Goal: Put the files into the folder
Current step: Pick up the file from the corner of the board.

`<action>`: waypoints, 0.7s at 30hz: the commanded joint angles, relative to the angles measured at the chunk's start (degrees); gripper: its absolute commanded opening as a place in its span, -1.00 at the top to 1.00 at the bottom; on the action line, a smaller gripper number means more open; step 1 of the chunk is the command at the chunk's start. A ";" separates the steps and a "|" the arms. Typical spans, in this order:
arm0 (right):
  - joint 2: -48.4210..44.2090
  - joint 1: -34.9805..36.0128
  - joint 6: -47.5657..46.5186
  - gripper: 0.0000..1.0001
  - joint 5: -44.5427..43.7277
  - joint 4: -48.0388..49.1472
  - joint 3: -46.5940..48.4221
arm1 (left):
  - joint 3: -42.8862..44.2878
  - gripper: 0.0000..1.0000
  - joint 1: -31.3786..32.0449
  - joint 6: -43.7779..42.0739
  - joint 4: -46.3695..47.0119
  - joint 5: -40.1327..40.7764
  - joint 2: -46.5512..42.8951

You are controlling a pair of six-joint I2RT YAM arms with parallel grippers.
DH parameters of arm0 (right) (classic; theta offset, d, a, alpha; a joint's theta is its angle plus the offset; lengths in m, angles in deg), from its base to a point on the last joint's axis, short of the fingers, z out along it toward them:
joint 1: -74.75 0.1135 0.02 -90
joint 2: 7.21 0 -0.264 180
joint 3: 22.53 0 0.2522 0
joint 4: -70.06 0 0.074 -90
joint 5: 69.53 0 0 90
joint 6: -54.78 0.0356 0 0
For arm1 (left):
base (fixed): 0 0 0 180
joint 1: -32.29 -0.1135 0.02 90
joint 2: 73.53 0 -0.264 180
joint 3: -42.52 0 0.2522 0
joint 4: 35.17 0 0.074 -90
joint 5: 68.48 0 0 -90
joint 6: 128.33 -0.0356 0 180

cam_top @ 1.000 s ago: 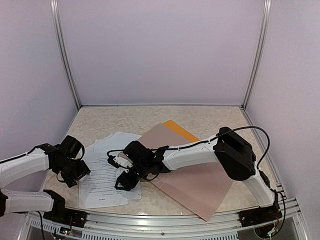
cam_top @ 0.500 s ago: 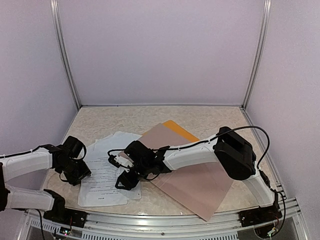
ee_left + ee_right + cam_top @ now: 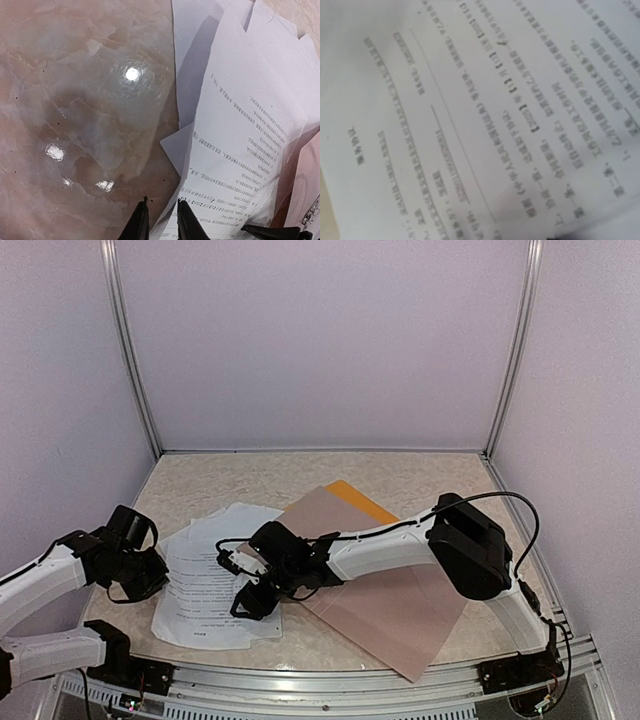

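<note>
The files (image 3: pixel 205 590), white sheets with black text, lie fanned on the table left of centre. My left gripper (image 3: pixel 152 580) is at their left edge. In the left wrist view its fingers (image 3: pixel 161 220) stand close together with the raised edge of the top sheet (image 3: pixel 240 135) between them. My right gripper (image 3: pixel 252 608) rests on top of the files, fingers apart and pressed on the paper; its wrist view is filled with blurred print (image 3: pixel 470 100). Of the folder only an orange-yellow corner (image 3: pixel 362 502) shows, behind the pinkish-brown board (image 3: pixel 400 600).
The pinkish-brown board lies slanted across the right half of the marble tabletop (image 3: pixel 250 475), its near corner by the front rail (image 3: pixel 320 690). Its edge shows beside the files (image 3: pixel 306 175). Pale walls and metal posts (image 3: pixel 135 370) close in the table.
My left gripper has narrowed onto the sheet's edge and risen a little, and the files' left edge has lifted and shifted with it. The right arm has stayed put.
</note>
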State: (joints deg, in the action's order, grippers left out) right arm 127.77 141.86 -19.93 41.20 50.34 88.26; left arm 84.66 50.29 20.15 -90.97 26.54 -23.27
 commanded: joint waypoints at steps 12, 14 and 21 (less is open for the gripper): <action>-0.90 -1.53 0.45 -0.12 0.35 -3.04 -3.17 | 1.19 1.00 -0.55 -4.25 0.99 -0.80 3.86; -1.07 -1.55 0.53 -0.12 0.42 -3.01 -3.08 | 1.42 1.00 -0.45 -4.52 0.76 -0.95 3.91; -4.13 -1.70 0.11 -0.35 0.65 -2.91 -3.52 | 5.60 1.00 1.46 -4.93 -2.87 0.53 1.93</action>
State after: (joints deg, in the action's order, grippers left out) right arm 126.44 140.90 -19.89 42.56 50.39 86.67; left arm 85.62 50.37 16.39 -91.02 25.80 -19.88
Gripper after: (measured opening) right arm 0.647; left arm 0.003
